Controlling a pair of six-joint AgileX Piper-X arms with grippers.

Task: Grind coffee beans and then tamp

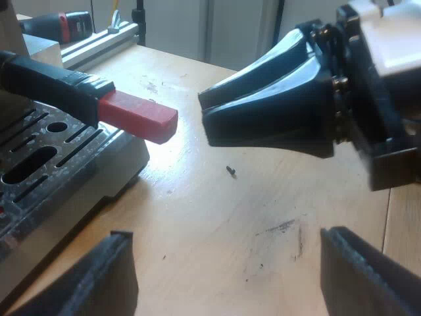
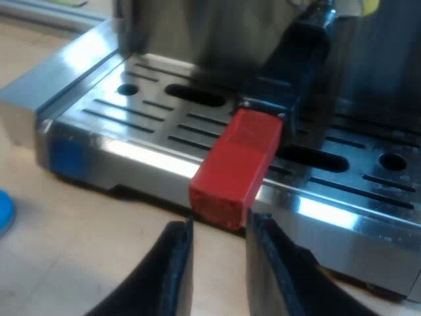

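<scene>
**Right end effector at the handle's red tip, not gripping**

Right end effector: fingers a little apart, holding nothing, tips just short of the red end of the holder's dark handle. Left end effector: fingers wide apart, empty, over the bare surface near the machine's front. The handle juts out from the machine over its slotted drip tray, red end past the tray's edge. Blue thing on the surface beside the machine; can't tell what it is.
</scene>
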